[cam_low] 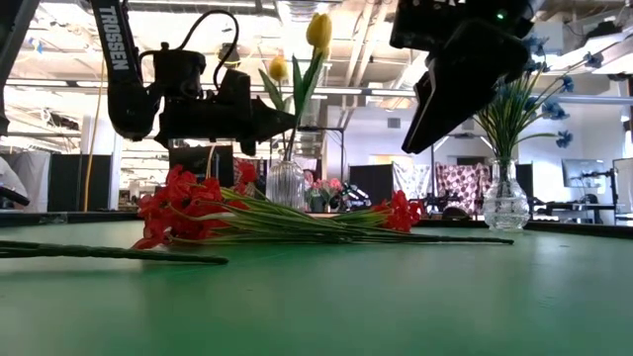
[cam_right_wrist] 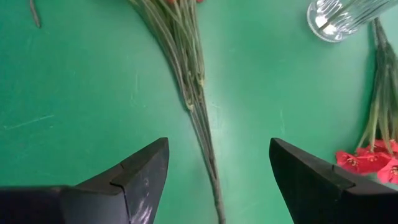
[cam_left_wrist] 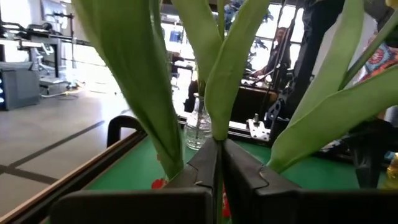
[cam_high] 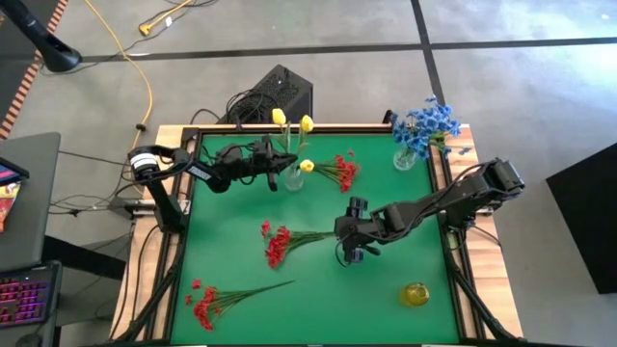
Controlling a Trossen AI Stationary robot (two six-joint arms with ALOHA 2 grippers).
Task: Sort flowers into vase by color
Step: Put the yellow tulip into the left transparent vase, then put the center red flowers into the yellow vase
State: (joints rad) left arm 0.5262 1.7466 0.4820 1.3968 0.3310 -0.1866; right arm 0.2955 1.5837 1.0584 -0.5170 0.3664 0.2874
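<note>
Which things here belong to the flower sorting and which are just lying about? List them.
Job: yellow tulips; red sprigs; blue flowers; glass vases; left claw, shut on a tulip stem; right claw, open over a red sprig.

Lying about: black box; cables.

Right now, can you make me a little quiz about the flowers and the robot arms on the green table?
1. True or false: the blue flowers already stand in a vase.
2. What does the left gripper hold? A) a red bunch B) a yellow tulip stem C) nothing
3. Fill in: the right gripper hangs open above the stems of a ___ bunch.

Key:
1. True; they are in the vase at the table's far right corner.
2. B; its fingers pinch the tulip stem.
3. Red; that is the red bunch in the middle of the table.
</note>
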